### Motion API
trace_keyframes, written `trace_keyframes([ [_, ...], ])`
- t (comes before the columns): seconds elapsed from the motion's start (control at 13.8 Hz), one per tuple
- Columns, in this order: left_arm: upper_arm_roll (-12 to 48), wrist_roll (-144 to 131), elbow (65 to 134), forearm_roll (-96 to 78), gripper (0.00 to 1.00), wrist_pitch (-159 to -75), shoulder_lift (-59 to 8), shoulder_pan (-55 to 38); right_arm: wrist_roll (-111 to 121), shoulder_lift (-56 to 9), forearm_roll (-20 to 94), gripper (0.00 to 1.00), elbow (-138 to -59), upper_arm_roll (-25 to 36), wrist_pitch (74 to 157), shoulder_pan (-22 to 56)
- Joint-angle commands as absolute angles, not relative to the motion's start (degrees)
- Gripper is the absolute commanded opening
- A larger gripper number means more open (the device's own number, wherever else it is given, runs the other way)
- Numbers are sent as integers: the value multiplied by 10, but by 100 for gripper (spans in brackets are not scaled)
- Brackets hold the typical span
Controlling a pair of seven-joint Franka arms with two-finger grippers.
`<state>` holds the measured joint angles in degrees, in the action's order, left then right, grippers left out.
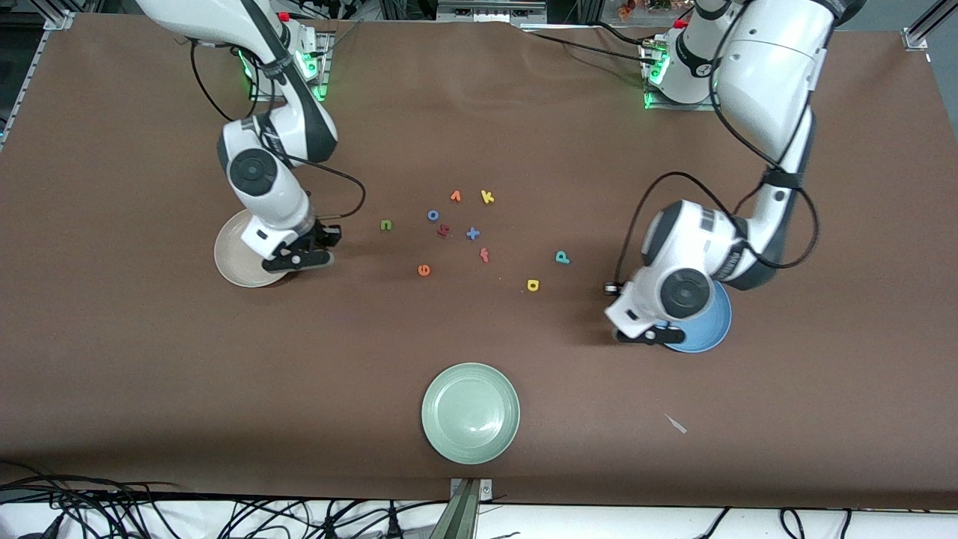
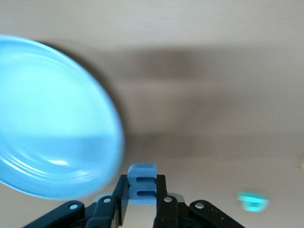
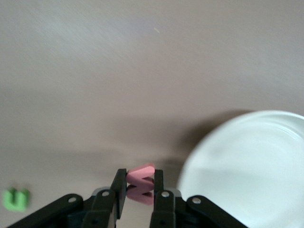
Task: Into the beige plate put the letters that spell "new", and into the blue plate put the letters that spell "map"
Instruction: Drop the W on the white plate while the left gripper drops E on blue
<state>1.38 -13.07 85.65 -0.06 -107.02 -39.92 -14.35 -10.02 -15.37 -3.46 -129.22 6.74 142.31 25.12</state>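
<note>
Left gripper [image 2: 142,209]: clenched on the blue m [image 2: 142,189], up over the table at the edge of the blue plate [image 1: 711,329].
Right gripper [image 3: 140,209]: clenched on the pink w [image 3: 140,186], over the table at the rim of the beige plate [image 1: 233,262].
Wrist-only: both held letters show only in the wrist views; the front view hides them under the wrists.
Front view: loose letters, all around the blue x [image 1: 472,233].
Green n [image 1: 385,224]: toward the right arm's end from the x.
Orange e [image 1: 423,270]: nearer the camera than the x.
Yellow a [image 1: 533,285]: nearer the camera than the x, toward the left arm's end.
Teal p [image 1: 562,257]: toward the left arm's end from the x.
Extras: blue o [image 1: 432,215], yellow k [image 1: 487,197], red f [image 1: 484,255].
Pale green plate [image 1: 471,412]: well nearer the camera than the x, nothing in it.
</note>
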Motion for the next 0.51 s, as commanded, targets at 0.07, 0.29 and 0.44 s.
trace_keyframes([
  [0.07, 12, -1, 867, 11, 14, -1076, -412, -80, 32, -77, -28, 0, -1365, 140, 1418, 252],
  [0.29, 12, 10, 901, 11, 35, -1124, -418, -70, 56, -78, -27, 9, -1381, 170, 1414, 252],
  [0.44, 14, 11, 899, 11, 100, -1117, -414, -71, 46, -90, -26, 99, -1379, 171, 1412, 252],
])
